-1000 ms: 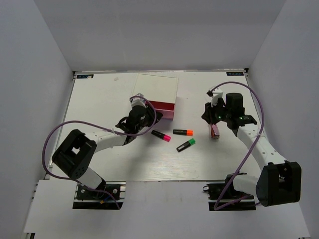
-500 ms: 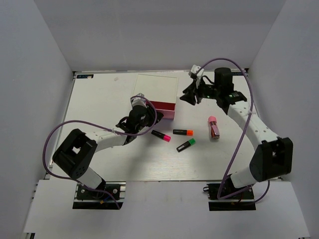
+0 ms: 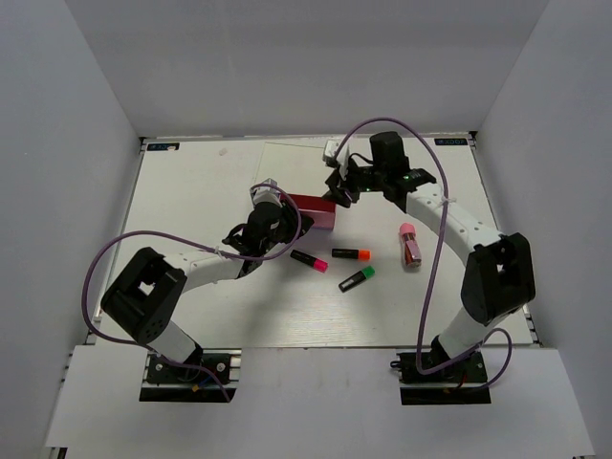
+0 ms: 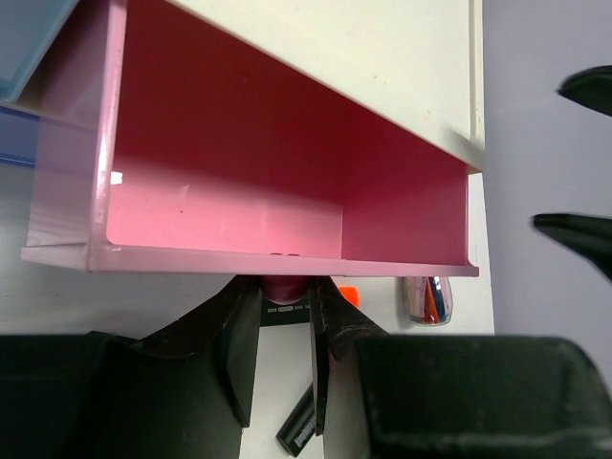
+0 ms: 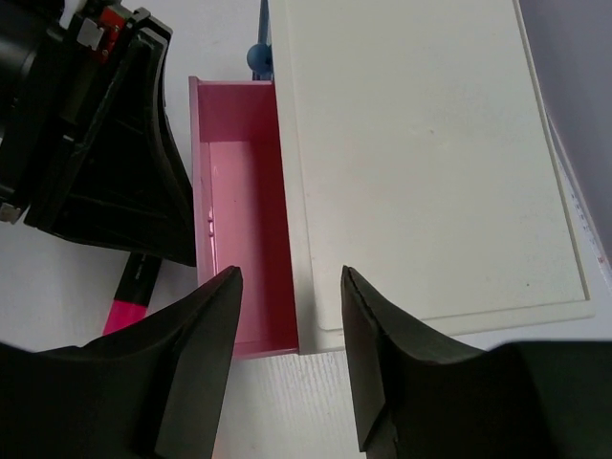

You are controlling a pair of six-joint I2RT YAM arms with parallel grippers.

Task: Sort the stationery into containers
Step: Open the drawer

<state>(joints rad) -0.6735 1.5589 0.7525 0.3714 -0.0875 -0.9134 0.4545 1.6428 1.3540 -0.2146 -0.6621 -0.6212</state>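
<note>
The white chest (image 3: 304, 170) stands at the back middle of the table with its pink drawer (image 3: 313, 205) pulled out and empty (image 4: 268, 206). My left gripper (image 4: 284, 289) is shut on that drawer's dark pink knob (image 4: 284, 287); the top view shows this gripper (image 3: 274, 226) at the drawer front. My right gripper (image 3: 337, 187) hovers open and empty over the chest's right edge, its jaws (image 5: 290, 277) straddling the seam between drawer (image 5: 239, 249) and chest top (image 5: 411, 163). Pink (image 3: 308, 260), orange (image 3: 351, 253) and green (image 3: 357, 278) highlighters lie on the table. A pink-capped tube (image 3: 410, 245) lies to their right.
A light blue drawer (image 4: 24, 38) and a dark blue one (image 4: 11, 134) show at the left of the left wrist view. White walls enclose the table on three sides. The purple cables arc above both arms.
My right arm has swung from over the pink-capped tube, which stays lying on the table, leftward to the chest, its jaws spreading wider. The left gripper and the drawer have not moved.
</note>
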